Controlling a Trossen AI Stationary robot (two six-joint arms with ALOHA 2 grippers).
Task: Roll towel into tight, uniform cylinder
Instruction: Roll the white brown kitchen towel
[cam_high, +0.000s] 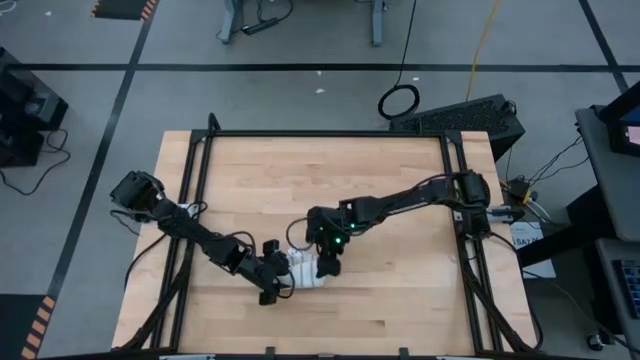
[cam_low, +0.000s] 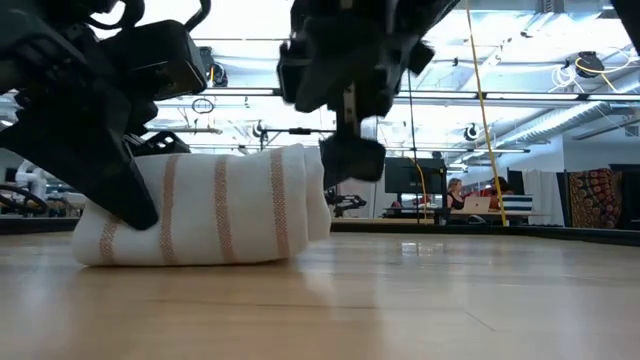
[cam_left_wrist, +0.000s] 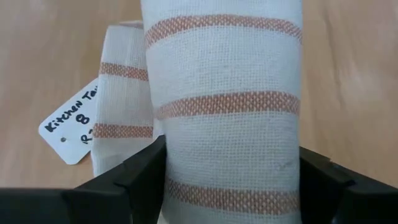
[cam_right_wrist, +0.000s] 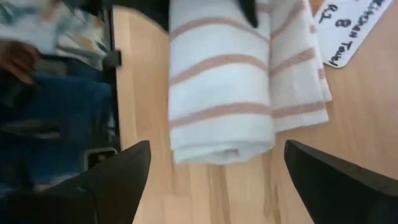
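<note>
The towel (cam_high: 303, 270), white with orange-brown stripes, lies rolled up on the wooden table (cam_high: 400, 200) near its front middle. One loose end (cam_left_wrist: 124, 106) lies flat beside the roll (cam_left_wrist: 224, 93), with a paper tag (cam_left_wrist: 71, 124) next to it. My left gripper (cam_high: 275, 285) is at the roll's left end, shut on it. My right gripper (cam_right_wrist: 217, 162) hangs open just above and off the roll's right end (cam_right_wrist: 217, 149), its fingers apart and touching nothing. My left gripper clasps the roll's two long sides (cam_left_wrist: 168, 180) between its two fingers (cam_left_wrist: 146, 177), close to the roll's left end. The fingers come slanting down from the table's left, and the roll runs on away from them. The roll lies on the table.
Black frame rails (cam_high: 190, 200) run along the table's left, right and far edges. Bare wood lies all around the towel. In the low view, desks, monitors and a seated person (cam_low: 458, 195) show far off in the room.
</note>
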